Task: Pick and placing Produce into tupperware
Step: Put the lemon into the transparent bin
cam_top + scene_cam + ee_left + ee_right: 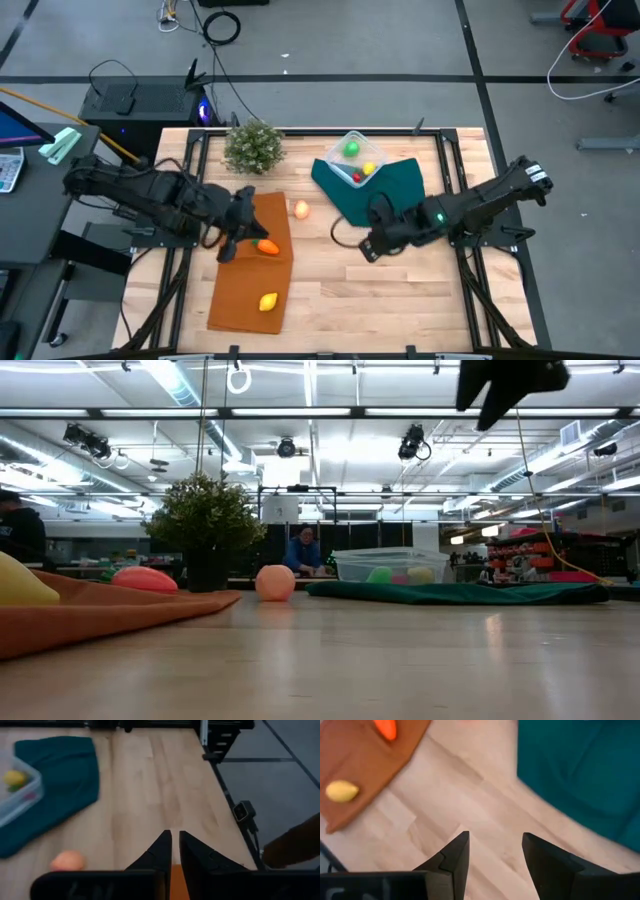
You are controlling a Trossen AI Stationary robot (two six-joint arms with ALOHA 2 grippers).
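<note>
Our right gripper hangs with fingers spread and empty over bare wood, just beside the dark green cloth. Our left gripper, fingers nearly pressed together and holding nothing, sits over the orange cloth by the carrot. The tupperware on the green cloth already holds a green ball, a lemon and something red. The peach ball lies on the wood between the cloths; a lemon waits on the orange cloth. We judge we are between picks; next, we must open around the carrot.
</note>
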